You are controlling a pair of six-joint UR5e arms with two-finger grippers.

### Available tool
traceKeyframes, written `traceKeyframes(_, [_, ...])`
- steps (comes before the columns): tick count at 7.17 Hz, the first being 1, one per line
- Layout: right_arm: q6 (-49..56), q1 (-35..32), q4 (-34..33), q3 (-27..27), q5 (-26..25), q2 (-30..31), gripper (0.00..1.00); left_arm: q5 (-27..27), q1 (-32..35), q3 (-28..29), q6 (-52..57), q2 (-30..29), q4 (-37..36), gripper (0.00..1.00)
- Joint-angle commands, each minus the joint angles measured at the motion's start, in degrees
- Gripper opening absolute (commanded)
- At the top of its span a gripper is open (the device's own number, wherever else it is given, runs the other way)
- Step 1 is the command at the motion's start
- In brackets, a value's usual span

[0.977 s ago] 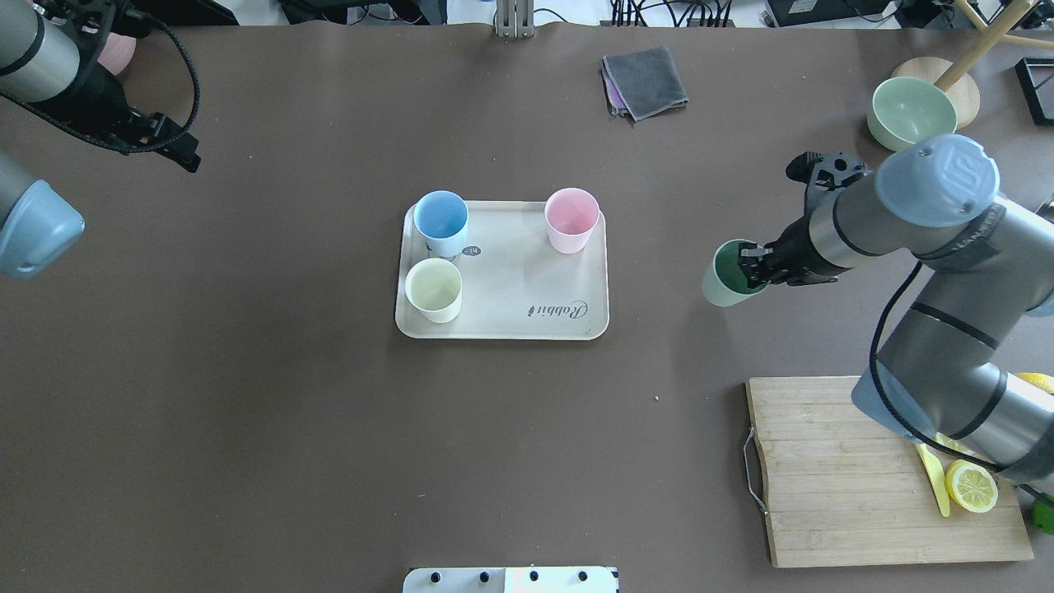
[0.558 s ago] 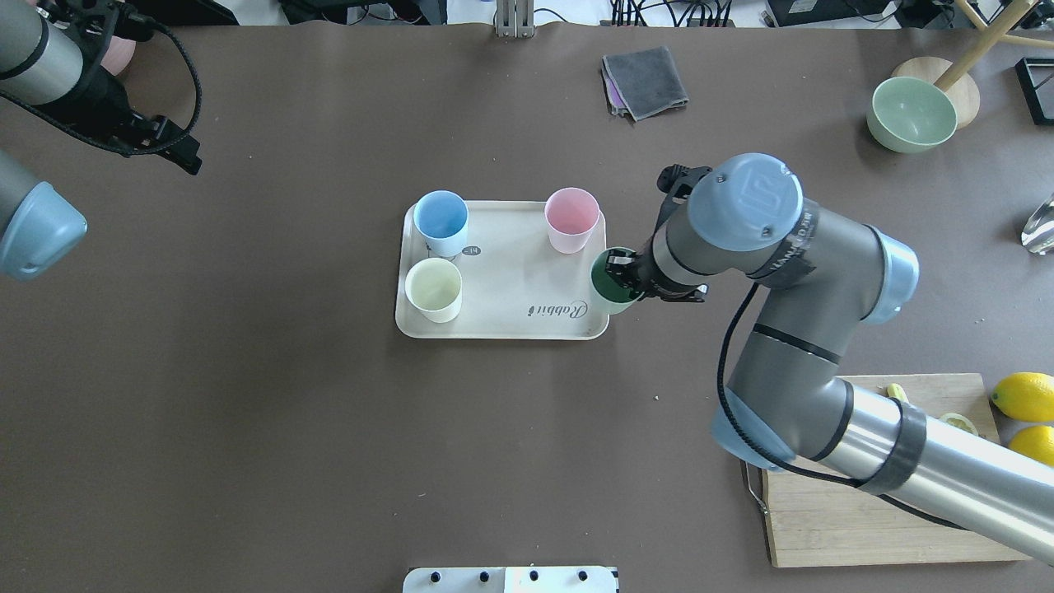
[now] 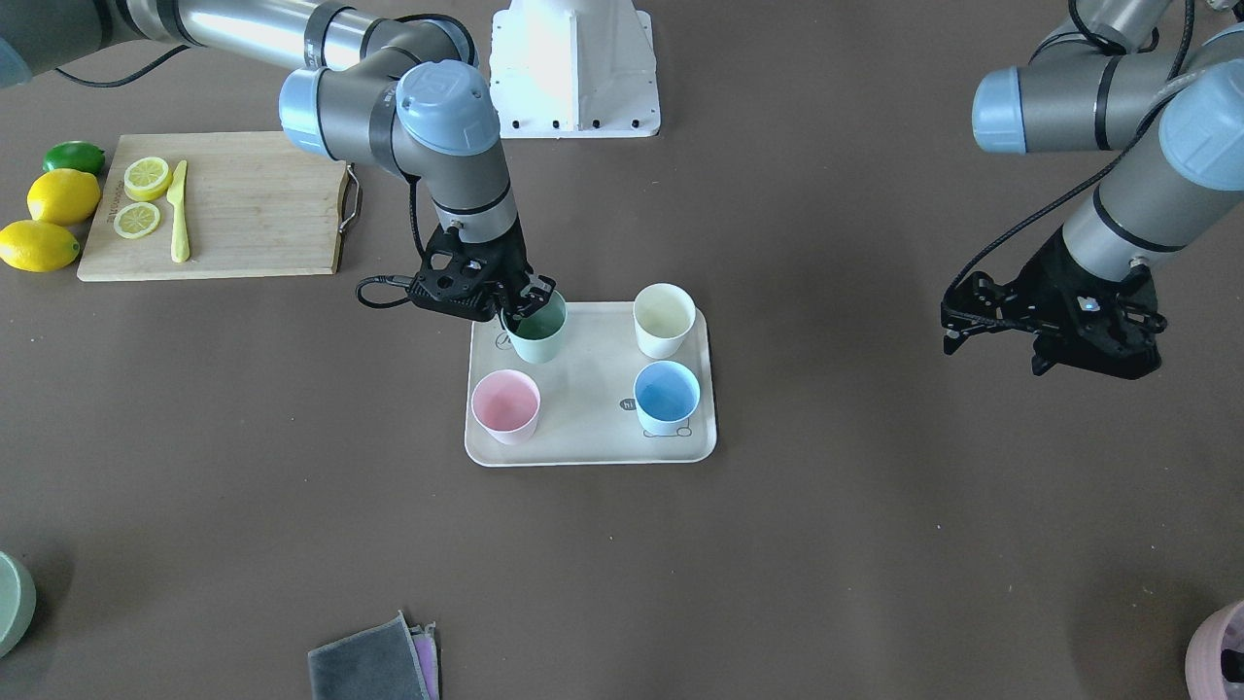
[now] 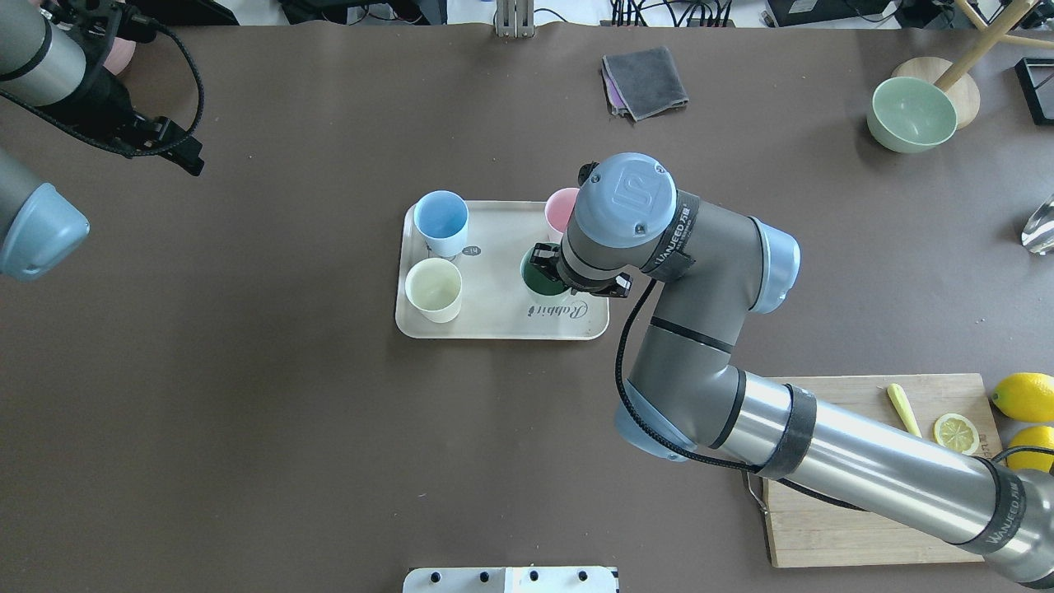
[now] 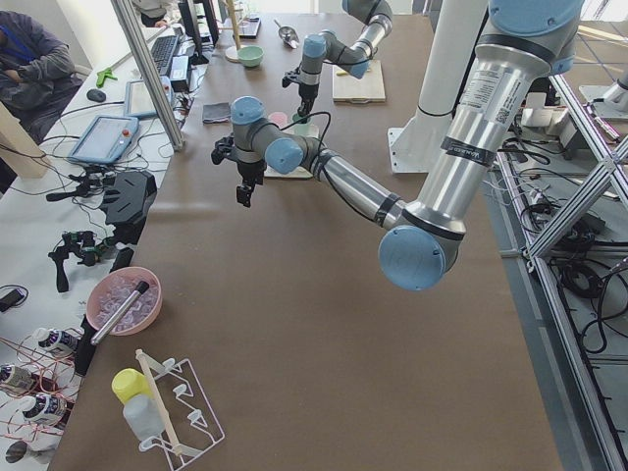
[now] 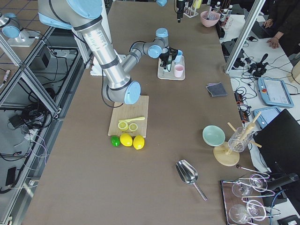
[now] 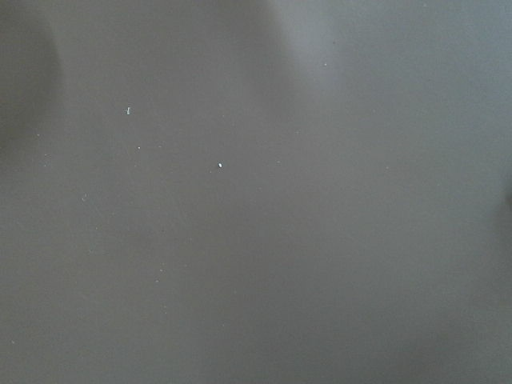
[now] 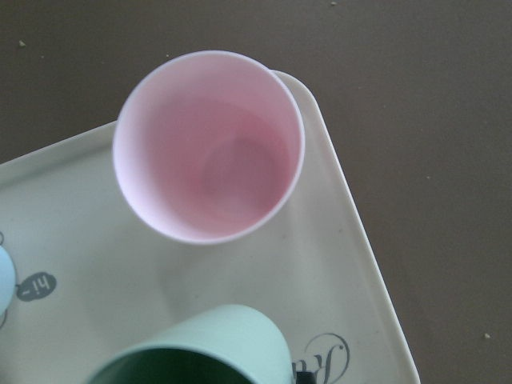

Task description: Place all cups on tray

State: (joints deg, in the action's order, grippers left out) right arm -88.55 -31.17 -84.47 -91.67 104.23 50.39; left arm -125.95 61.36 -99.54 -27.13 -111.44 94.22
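Note:
The beige tray (image 4: 502, 329) lies mid-table, also in the front view (image 3: 591, 447). On it stand the light blue cup (image 4: 440, 221), the cream-white cup (image 4: 433, 288) and the pink cup (image 4: 558, 207), which is half hidden by my right arm. My right gripper (image 3: 525, 303) is shut on the rim of the mint green cup (image 3: 539, 335) and holds it upright at the tray's corner near the "Rabbit" script. I cannot tell whether it touches the tray. The right wrist view shows the pink cup (image 8: 210, 148) and the green cup's rim (image 8: 216, 340). My left gripper (image 3: 1064, 335) hangs over bare table, far from the tray; I cannot tell whether it is open.
A wooden cutting board (image 3: 253, 209) with lemon slices and a knife lies on my right, whole lemons (image 3: 63, 194) beside it. A grey cloth (image 4: 646, 81) and a pale green bowl (image 4: 910, 114) sit at the far side. A mauve bowl (image 3: 1220, 651) is at a corner.
My right arm has swung left with the mint green cup, from the table right of the tray to over the tray. The left arm has barely moved.

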Motion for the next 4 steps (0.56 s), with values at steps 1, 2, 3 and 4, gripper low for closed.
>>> traceKeyframes(1, [0.57,-0.46,-0.08,0.88,-0.96,-0.82,1.00,0.00,-0.01,-0.04,-0.03,0.00,0.09,0.98])
traceKeyframes(2, [1.62,-2.38,-0.78,0.01,0.17,-0.82,1.00,-0.17,-0.01,-0.21,0.06,0.08,0.00,0.98])
traceKeyframes(3, [5.46,-6.49,-3.57,-1.92,4.45,-0.12,1.00,-0.26,0.08,-0.39,0.58,0.26,-0.26,0.98])
traceKeyframes(4, [14.02,-11.49,-7.77,-3.33,9.71,0.75,1.00,-0.26,0.34,-0.57,0.93,0.70,-0.35,0.98])
